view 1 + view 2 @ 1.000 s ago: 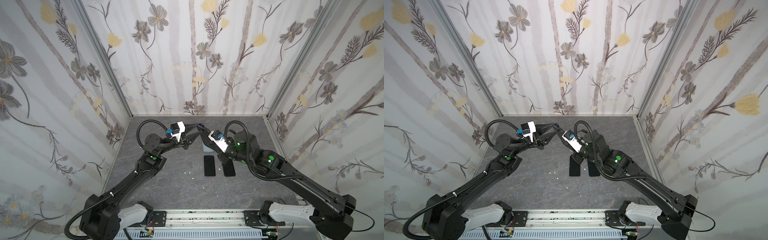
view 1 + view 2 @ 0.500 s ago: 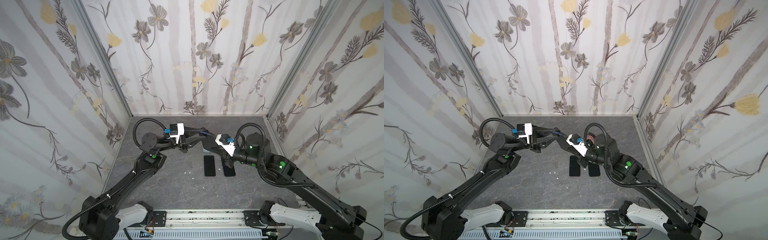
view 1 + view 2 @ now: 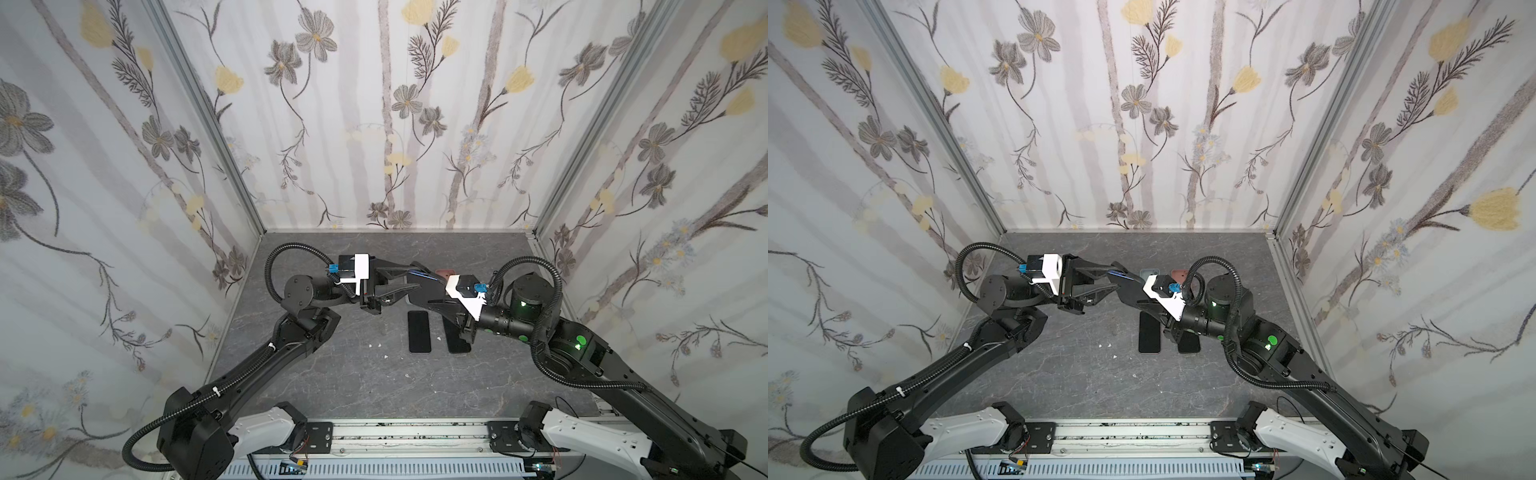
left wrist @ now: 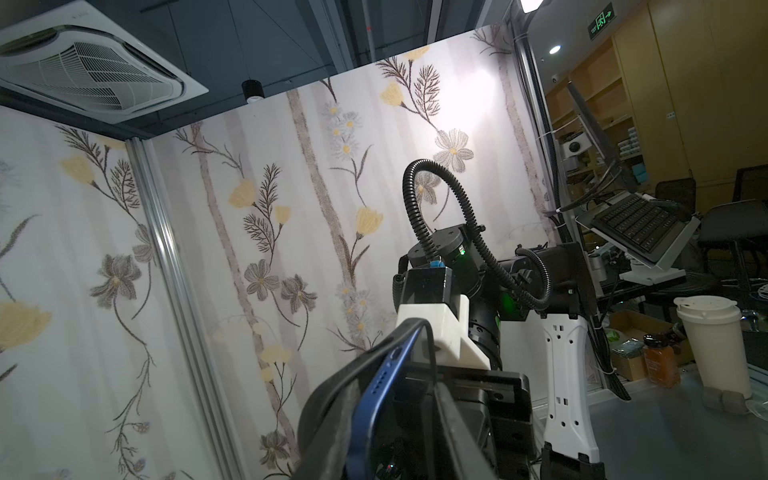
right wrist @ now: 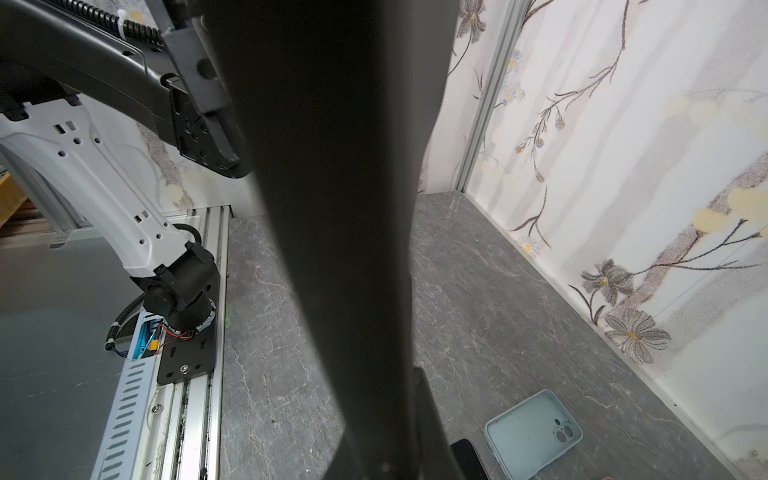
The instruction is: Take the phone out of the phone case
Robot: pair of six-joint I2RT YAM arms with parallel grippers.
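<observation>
A blue phone (image 4: 374, 386) in a black phone case (image 4: 332, 382) hangs in mid-air between my two grippers, over the back middle of the table. My left gripper (image 3: 415, 277) is shut on the phone's end. One of its fingers (image 4: 340, 428) sits between the phone and the case's lip, which bulges outward there. In both top views a strip of the phone's blue edge (image 3: 1119, 274) shows. My right gripper (image 3: 428, 297) is shut on the other end of the phone case (image 5: 332, 208), whose black back fills the middle of the right wrist view.
Two black slabs lie side by side on the grey table, one (image 3: 418, 331) in full view, the other (image 3: 457, 340) partly under my right arm. A pale blue-green empty case (image 5: 534, 432) and a reddish-brown one (image 3: 446, 273) lie behind the grippers, near the back wall.
Both grippers have carried the cased phone to the right and lower in the top views. My right arm has drawn back to the right. The blue edge now shows more.
</observation>
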